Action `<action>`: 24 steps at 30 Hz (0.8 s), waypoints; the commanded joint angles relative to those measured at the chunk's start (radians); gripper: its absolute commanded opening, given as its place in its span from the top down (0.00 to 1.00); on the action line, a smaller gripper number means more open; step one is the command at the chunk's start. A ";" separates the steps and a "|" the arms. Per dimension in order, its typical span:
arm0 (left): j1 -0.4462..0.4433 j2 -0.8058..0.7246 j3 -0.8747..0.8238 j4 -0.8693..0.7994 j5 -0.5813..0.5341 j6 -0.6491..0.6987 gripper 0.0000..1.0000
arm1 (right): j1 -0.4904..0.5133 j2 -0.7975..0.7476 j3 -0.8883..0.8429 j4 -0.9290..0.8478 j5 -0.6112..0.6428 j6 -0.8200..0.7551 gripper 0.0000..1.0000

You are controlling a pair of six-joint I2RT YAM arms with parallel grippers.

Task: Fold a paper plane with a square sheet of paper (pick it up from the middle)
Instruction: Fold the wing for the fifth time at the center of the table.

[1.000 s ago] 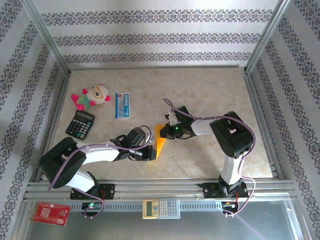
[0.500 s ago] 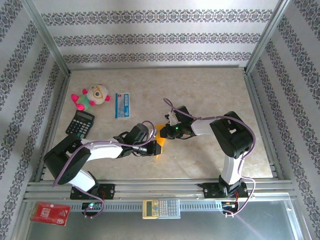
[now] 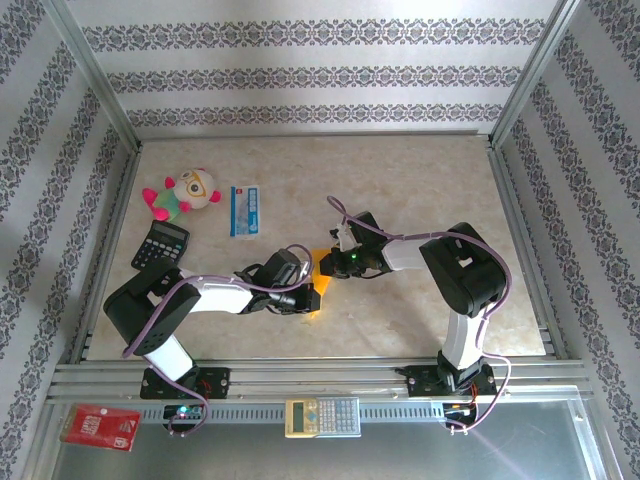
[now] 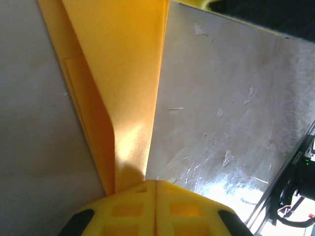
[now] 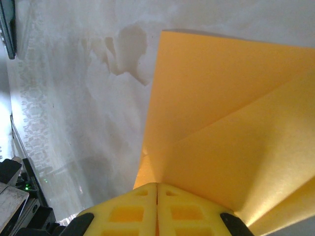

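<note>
Orange paper (image 4: 118, 73) in left claw (image 4: 156, 183), right claw (image 5: 157, 187)

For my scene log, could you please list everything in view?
paper sheet: one, orange-yellow, partly folded, middle of the table
plush toy: one, pink-white-green, far left
packet: one, blue-and-white, right of the toy
black calculator: one, black, nearer than the toy
beige calculator: one, beige, front rail middle
red pack: one, red, front rail left
left gripper: one, yellow, shut on the paper sheet
right gripper: one, yellow, shut on the paper sheet
</note>
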 commanded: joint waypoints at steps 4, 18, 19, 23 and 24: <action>0.019 -0.007 -0.050 0.001 -0.005 -0.012 0.91 | -0.005 0.033 -0.025 -0.018 0.055 -0.004 0.92; 0.054 0.027 -0.147 0.073 0.054 -0.074 1.00 | -0.004 0.001 0.026 0.001 0.011 0.052 0.86; 0.055 0.027 -0.152 0.072 0.056 -0.076 1.00 | -0.006 -0.006 0.033 0.003 0.000 0.058 0.86; 0.056 0.033 -0.154 0.059 0.064 -0.079 1.00 | -0.012 -0.039 0.048 0.008 -0.039 0.089 0.85; 0.056 0.035 -0.155 0.054 0.067 -0.078 1.00 | -0.016 -0.050 0.045 0.009 -0.048 0.096 0.85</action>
